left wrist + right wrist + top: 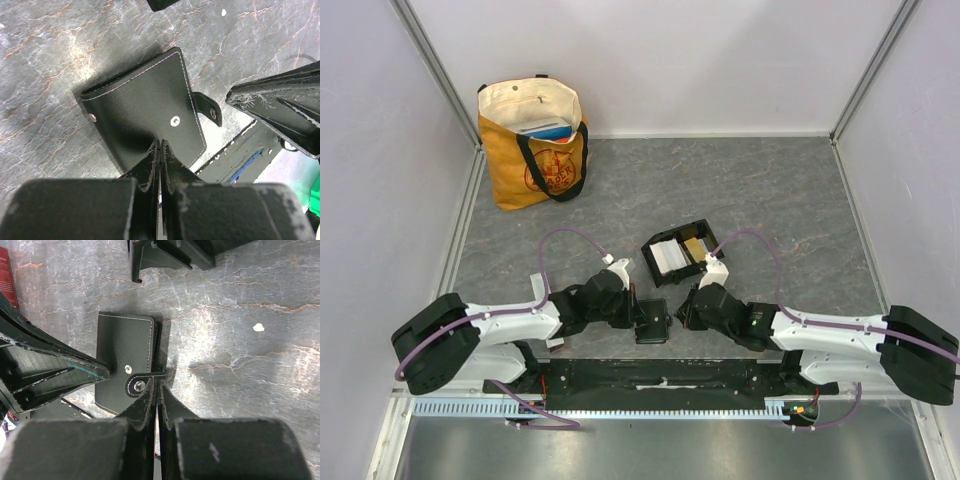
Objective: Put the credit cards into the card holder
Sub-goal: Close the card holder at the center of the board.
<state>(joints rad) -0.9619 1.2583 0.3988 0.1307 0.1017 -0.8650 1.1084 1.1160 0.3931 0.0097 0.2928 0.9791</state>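
Note:
The black card holder lies mid-table, with a pale card in its left compartment and an orange-gold card in its right. Its edge also shows at the top of the right wrist view. A flat black folding wallet lies just below it, between my grippers. My left gripper is shut on the left edge of the wallet. My right gripper is shut just right of the wallet's snap strap, which sticks out from the wallet's right side.
An orange and cream tote bag stands at the back left, with things inside. White walls close off the table on three sides. A black rail runs along the near edge between the arm bases.

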